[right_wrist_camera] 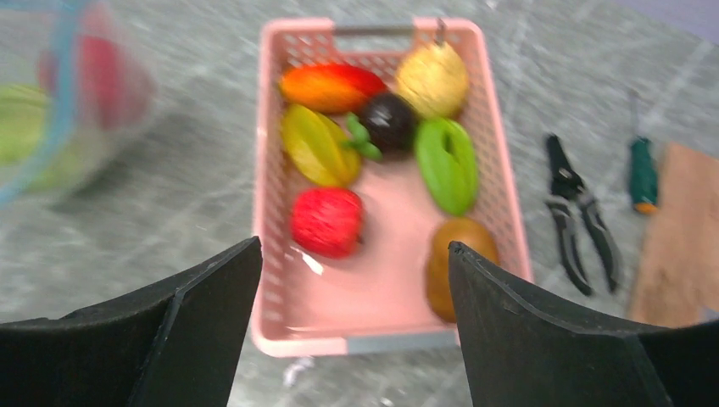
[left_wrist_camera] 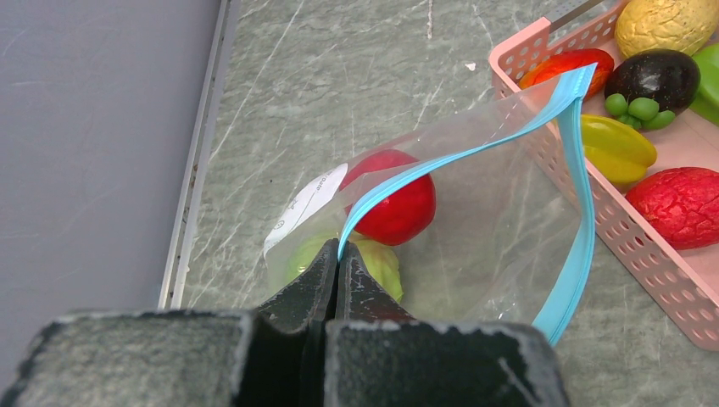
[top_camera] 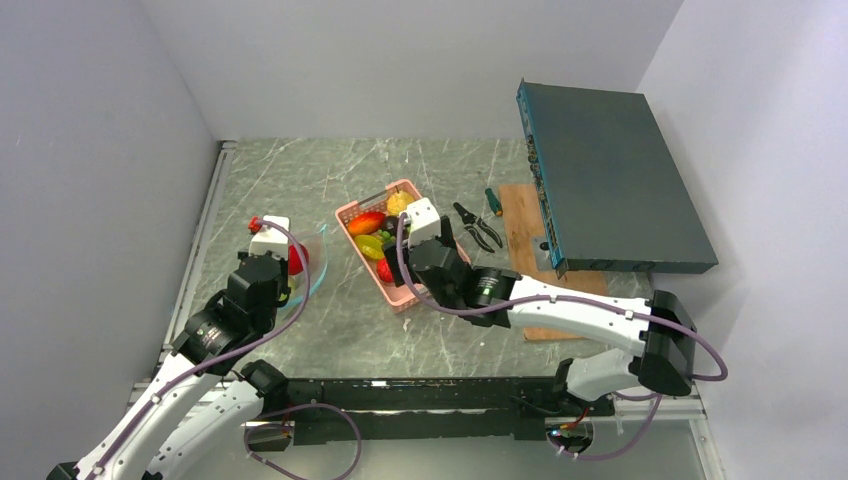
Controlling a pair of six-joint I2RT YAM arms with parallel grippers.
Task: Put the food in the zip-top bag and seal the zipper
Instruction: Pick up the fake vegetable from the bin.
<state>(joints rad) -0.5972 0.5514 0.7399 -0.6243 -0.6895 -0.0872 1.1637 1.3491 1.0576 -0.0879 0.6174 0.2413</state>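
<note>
- The grey marbled bench (top_camera: 400, 170) carries everything, with white walls on three sides.
- A flat dark box (top_camera: 620, 180) sits tilted at the far right. Its near edge rests on a wooden board (top_camera: 520, 215).
- The pink basket (right_wrist_camera: 267, 170) stands mid-bench, just left of the board. From above, the right arm covers its near half, while the right wrist view shows the whole inside.
- The zip-top bag (left_wrist_camera: 500, 220) lies at the left of the bench, beside the basket, with its mouth gaping toward it. The top view shows the bag's teal zipper and a red piece inside, beside the left arm.
- The teal zipper (left_wrist_camera: 581, 229) loops wide open. Its far end rises next to the basket's corner.
- The left pincer (left_wrist_camera: 337, 267) is clenched on the zipper edge of the bag.
- The right pincer (right_wrist_camera: 354, 246) hangs released over the basket, jaws spread wide and empty.
- Pliers (right_wrist_camera: 576, 212) and a green-handled screwdriver (right_wrist_camera: 643, 174) lie between basket and board.
- The food is split. A red piece (left_wrist_camera: 398, 203) and a green piece (left_wrist_camera: 381, 263) are already in the bag, clearest in the left wrist view. Orange-red, pale yellow, dark purple, yellow, green, red and brown pieces fill the basket.
</note>
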